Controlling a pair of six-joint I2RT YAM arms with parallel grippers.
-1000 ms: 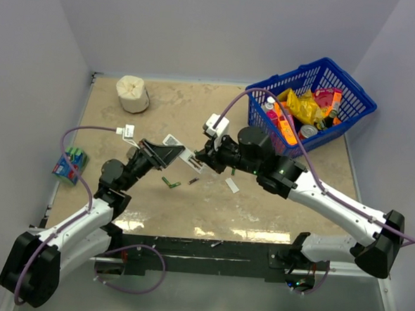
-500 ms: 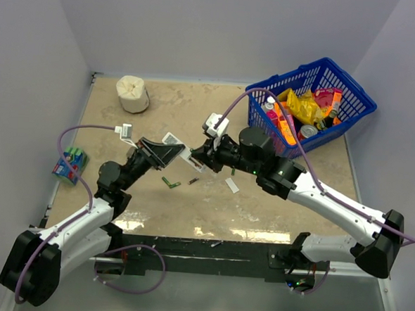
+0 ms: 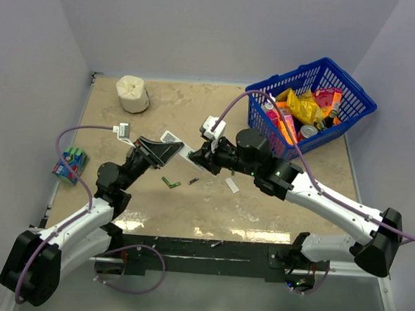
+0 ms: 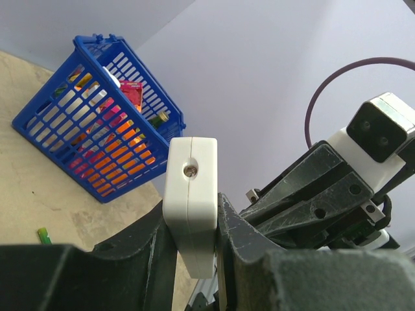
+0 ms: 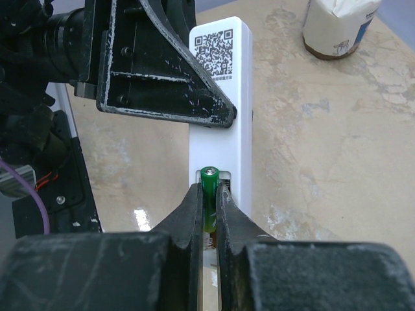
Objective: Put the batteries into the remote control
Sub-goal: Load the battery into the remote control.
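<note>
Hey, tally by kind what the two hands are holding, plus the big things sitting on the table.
slim white plastic remote: 1
green cylindrical battery: 1
blue plastic lattice basket: 1
white paper roll: 1
shrink-wrapped pack of green cells: 1
Total: 5

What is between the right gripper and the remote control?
A green battery, pinched in the right gripper, at the compartment of the remote control; the right wrist view shows it.

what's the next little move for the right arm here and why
Probably ease the right gripper in so the green battery settles into the remote's open bay; the cell sits pinched right at the bay, not yet seated, and the left gripper holds the remote.
</note>
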